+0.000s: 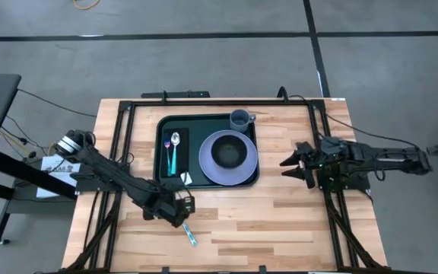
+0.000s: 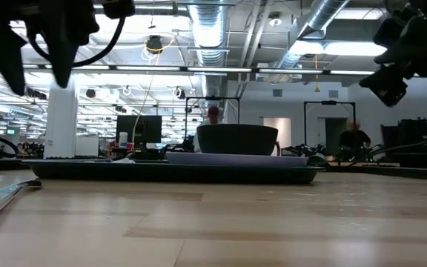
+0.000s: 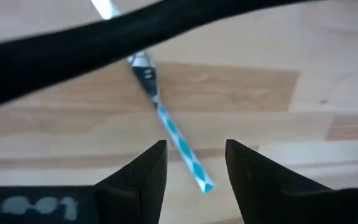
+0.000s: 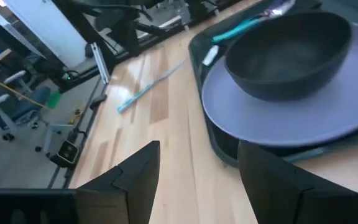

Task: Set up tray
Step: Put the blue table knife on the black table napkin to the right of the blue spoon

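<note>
The dark green tray (image 1: 204, 124) lies at the table's middle. On it are a black napkin (image 1: 182, 148) with a teal-handled spoon (image 1: 174, 151), a purple plate (image 1: 207, 169) with a dark bowl (image 1: 226, 152), and a cup (image 1: 240, 118). A utensil with a teal-and-white handle (image 1: 190, 234) lies flat on the wood near the tray's near left corner. My left gripper (image 1: 181, 217) hangs open above it; in the left wrist view the handle's end (image 3: 201, 180) shows between the open fingers (image 3: 194, 146). My right gripper (image 1: 286, 167) waits open to the right of the tray.
Black frame rails (image 1: 124, 144) run along the table's left, right and far sides. In the low view both arms are well above the table top (image 2: 221, 222). Bare wood lies between the tray and the near edge. People and equipment show in the room behind.
</note>
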Motion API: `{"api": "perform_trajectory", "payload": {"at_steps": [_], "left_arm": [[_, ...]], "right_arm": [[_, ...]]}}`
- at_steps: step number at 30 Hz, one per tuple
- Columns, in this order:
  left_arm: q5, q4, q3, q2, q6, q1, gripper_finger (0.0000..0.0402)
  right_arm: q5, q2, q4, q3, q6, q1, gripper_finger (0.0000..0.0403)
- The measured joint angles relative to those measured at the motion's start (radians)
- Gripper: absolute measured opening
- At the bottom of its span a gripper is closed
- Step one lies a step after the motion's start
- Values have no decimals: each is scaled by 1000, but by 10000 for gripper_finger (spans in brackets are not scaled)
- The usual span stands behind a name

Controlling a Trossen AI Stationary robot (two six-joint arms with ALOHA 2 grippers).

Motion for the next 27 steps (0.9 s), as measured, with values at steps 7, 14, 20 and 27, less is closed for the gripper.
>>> {"api": "perform_trajectory", "payload": {"at_steps": [7, 14, 20, 27], "left_arm": [[81, -4, 88, 129, -26, -1, 151], [161, 1, 150, 248, -49, -1, 151], [179, -13, 180, 330, -63, 2, 151], [196, -15, 182, 380, -63, 31, 151]], "right_arm": [[0, -114, -53, -14, 4, -10, 204], [0, -141, -75, -13, 5, -10, 204], [-1, -141, -72, -13, 7, -10, 204], [-1, -141, -72, -13, 8, -10, 204]]}}
